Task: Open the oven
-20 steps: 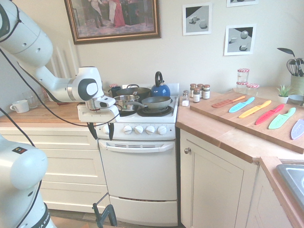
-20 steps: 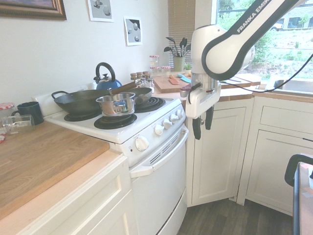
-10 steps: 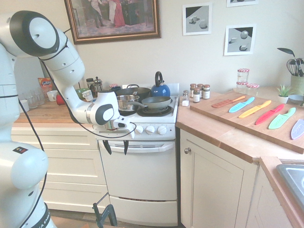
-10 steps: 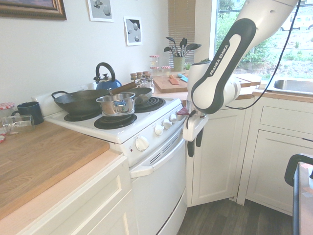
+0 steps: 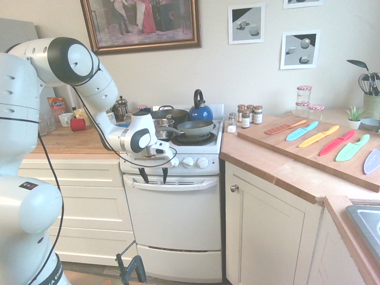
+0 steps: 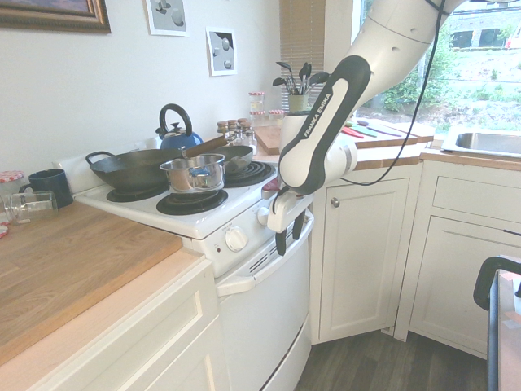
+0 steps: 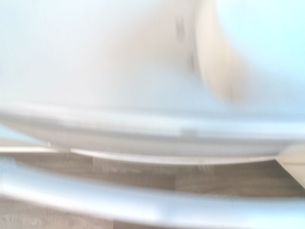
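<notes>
The oven (image 5: 173, 222) sits shut between the cream drawers (image 5: 77, 208) and a cabinet (image 5: 267, 237). Its door looks heavy and stiff, probably bottom-hinged — the wide handle bar (image 5: 172, 182) across its top is the spot to grab. The gripper (image 5: 153, 174) hangs just above that bar, jaws parted, holding nothing. The wrist view only gives blur — pale curved bars over floorboards.

Glossy white enamel oven (image 5: 175, 222), shiny steel saucepan (image 6: 194, 173), matt wooden worktop (image 6: 57, 269).
</notes>
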Tool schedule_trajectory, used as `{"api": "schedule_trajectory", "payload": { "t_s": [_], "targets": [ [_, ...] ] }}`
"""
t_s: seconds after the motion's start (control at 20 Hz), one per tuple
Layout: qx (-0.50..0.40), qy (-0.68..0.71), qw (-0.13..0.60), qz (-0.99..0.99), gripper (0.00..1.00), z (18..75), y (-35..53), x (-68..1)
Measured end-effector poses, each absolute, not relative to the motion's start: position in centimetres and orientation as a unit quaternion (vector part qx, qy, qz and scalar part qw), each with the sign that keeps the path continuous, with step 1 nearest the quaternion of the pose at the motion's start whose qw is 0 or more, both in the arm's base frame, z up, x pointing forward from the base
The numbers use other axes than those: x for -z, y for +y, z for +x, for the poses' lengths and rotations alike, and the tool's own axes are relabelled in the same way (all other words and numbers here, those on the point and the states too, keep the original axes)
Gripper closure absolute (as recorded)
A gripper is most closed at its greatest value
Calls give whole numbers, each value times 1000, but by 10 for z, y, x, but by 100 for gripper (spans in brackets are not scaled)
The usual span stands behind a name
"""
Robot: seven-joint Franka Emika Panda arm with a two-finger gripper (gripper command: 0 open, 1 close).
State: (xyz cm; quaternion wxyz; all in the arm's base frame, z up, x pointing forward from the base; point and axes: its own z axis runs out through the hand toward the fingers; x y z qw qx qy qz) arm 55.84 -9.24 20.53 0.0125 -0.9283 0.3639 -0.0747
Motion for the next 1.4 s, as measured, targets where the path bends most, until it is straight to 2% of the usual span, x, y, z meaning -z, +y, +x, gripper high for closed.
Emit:
{"api": "schedule_trajectory", "payload": {
  "t_s": [0.55, 0.8, 1.0, 1.25, 1.4],
  "targets": [
    [74, 379, 23, -922, 0, 587, -95, -157],
    [88, 378, 21, -921, 0, 577, -113, -157],
    [96, 364, 16, -926, 0, 548, -135, -162],
    [37, 363, -2, -931, 0, 458, -158, -116],
    [27, 368, -9, -930, 0, 424, -172, -104]
  ]
}}
